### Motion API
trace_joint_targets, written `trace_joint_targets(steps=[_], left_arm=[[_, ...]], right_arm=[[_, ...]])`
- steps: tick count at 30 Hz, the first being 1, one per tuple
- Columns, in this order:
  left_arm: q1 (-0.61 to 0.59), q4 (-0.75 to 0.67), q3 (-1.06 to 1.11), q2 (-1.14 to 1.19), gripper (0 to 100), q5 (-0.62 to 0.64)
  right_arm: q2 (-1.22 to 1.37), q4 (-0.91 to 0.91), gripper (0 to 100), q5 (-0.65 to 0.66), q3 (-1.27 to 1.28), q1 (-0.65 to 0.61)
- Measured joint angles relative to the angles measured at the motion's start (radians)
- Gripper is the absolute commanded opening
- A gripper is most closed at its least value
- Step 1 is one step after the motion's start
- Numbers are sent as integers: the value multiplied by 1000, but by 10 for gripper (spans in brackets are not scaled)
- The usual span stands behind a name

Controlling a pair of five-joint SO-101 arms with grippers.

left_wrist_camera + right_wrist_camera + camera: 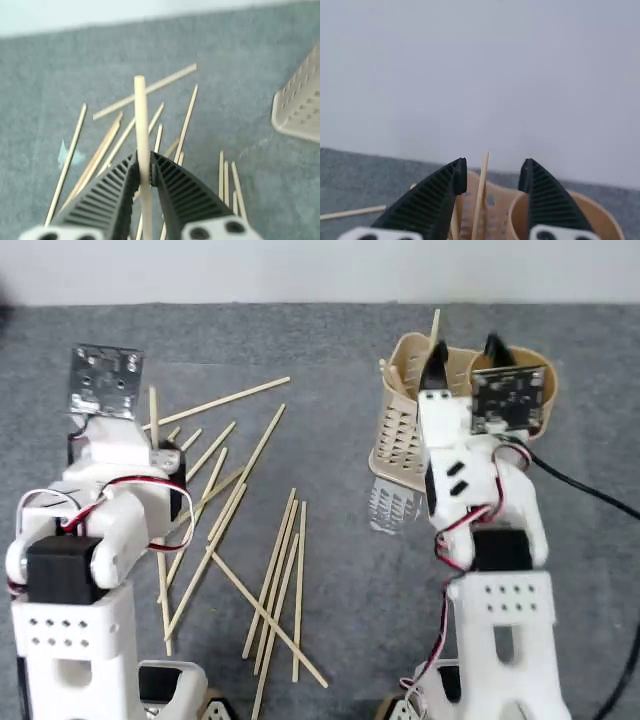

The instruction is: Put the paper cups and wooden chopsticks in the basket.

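Note:
My left gripper [144, 170] is shut on one wooden chopstick [140, 115], which sticks out past the fingertips above the grey mat. In the high view that held chopstick [153, 410] stands out beside the left arm. Several more chopsticks [270, 570] lie scattered on the mat between the arms. The beige slotted basket [403, 430] stands at the back right with a chopstick [435, 325] upright inside. A tan paper cup [545, 405] sits against it. My right gripper [495, 167] hangs open above the basket [492, 205], nothing between its fingers.
The basket's corner [300, 107] shows off to one side in the left wrist view. A black cable [590, 495] runs off from the right arm. A pale wall lies beyond the mat's far edge.

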Motion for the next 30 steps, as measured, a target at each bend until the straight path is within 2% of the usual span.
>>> trace_joint_targets(steps=[4,7,11,17,24,30], left_arm=[[52,-63,-12,0,12,0],[112,-127,-12,0,12,0],[193,-249,-12,0,12,2],[295,-508,-12,0,12,3],[433,-825,-14,12,12,2],[512,-1105,-14,190,12,2]], right_arm=[[-107,265,16,-23,55,-57],[-192,365,9,-26,160,-123],[-302,339,9,-26,371,-209],[-474,210,9,-32,654,-230],[-646,190,9,-32,836,-230],[-792,190,9,-34,910,-267]])
